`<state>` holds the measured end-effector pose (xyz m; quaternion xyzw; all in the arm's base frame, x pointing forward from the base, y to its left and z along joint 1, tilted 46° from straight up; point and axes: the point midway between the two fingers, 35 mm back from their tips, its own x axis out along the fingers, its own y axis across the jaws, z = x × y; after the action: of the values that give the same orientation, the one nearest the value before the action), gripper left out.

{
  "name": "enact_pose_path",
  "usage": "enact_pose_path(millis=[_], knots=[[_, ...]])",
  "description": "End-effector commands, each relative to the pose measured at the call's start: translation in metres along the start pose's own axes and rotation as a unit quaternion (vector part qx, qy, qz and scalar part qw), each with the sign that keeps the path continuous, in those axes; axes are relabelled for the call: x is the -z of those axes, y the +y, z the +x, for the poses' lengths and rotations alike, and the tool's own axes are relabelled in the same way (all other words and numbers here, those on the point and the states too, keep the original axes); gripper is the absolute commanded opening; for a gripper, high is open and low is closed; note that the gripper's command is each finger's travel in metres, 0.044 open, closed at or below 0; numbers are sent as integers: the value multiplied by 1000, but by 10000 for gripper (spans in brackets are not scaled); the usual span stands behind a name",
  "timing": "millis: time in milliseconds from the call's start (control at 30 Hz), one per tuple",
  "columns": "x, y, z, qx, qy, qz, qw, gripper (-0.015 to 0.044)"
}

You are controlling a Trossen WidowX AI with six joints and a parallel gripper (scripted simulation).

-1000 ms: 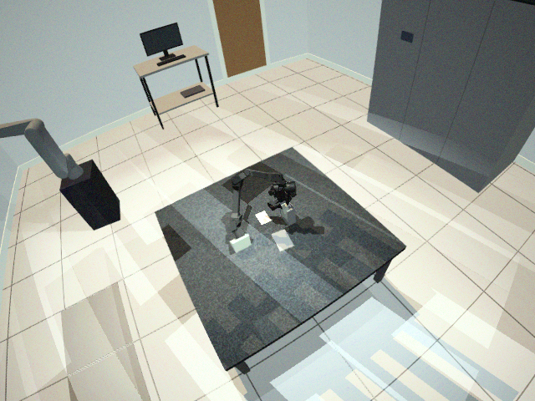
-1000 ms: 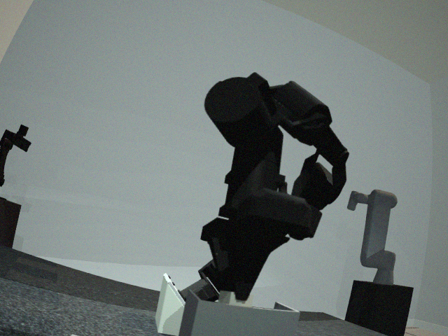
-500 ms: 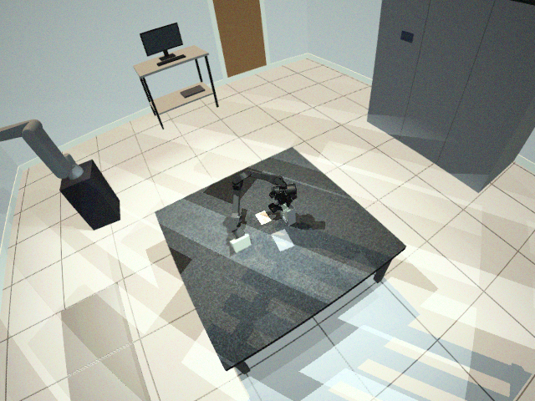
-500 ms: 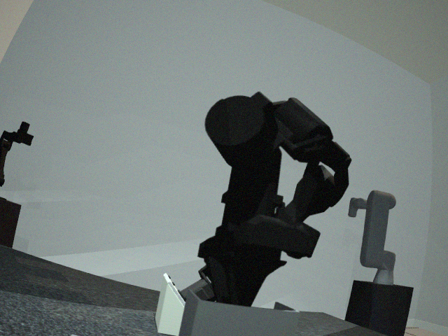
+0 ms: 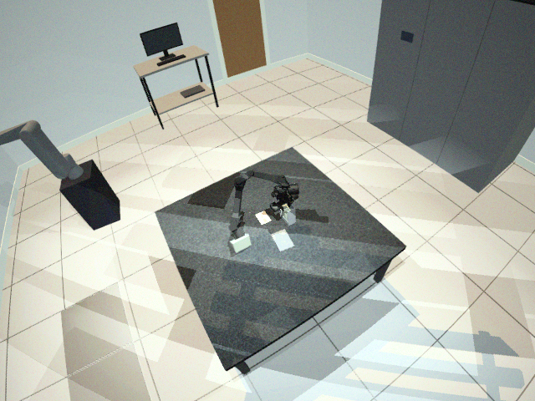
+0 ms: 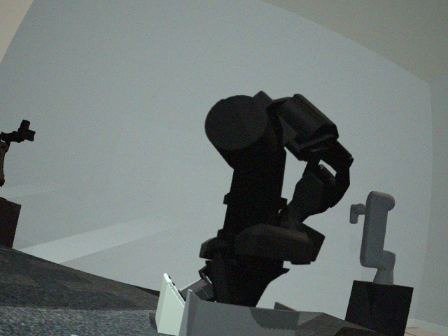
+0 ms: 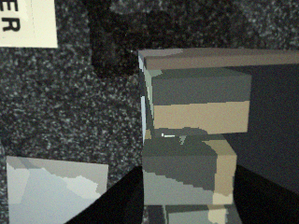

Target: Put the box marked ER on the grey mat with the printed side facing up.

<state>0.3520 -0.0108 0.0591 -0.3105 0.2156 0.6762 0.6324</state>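
My gripper [image 5: 283,205] [image 7: 186,174] is shut on a beige-grey box [image 7: 179,175], held low inside the bin [image 5: 290,218] [image 6: 224,318] [image 7: 224,57]. No code can be read on its visible faces. A second box [image 7: 201,105] stands beside it in the bin, toward the far wall in the wrist view. A pale strip at the bottom edge of the wrist view may be the third box; I cannot tell. In the exterior view the fingertips and held box are hidden by the bin wall. The grey mat [image 5: 282,241] [image 7: 56,198] lies outside the bin, with no box visible on it.
A pale card [image 5: 262,217] [image 7: 33,35] marked ER lies on the table [image 5: 302,276] near the bin. A pale green panel [image 5: 240,244] [image 6: 169,314] stands by the arm's base. The bin walls stand close around the gripper.
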Motion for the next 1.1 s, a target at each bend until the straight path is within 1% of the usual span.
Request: enact_pose_path(millis=[0, 67, 100, 167, 200, 567, 633, 733, 867, 967, 1033, 1067], knots=[[0, -6, 2, -24, 1, -3, 1000, 159], [0, -9, 3, -36, 1, -3, 999, 159], [0, -6, 1, -18, 0, -1, 1000, 185], [0, -6, 1, -18, 0, -1, 1000, 238], [0, -6, 1, -18, 0, -1, 1000, 243], [0, -6, 1, -18, 0, -1, 1000, 243], [0, -6, -8, -17, 1, -1, 1000, 243], [-2, -5, -36, -16, 1, -3, 1000, 243], [-2, -5, -40, -15, 1, 0, 1000, 243], [-1, -7, -58, -11, 0, 25, 1000, 243], [-1, -7, -60, -11, 0, 28, 1000, 243], [-2, -7, -54, -9, 0, 17, 1000, 243]])
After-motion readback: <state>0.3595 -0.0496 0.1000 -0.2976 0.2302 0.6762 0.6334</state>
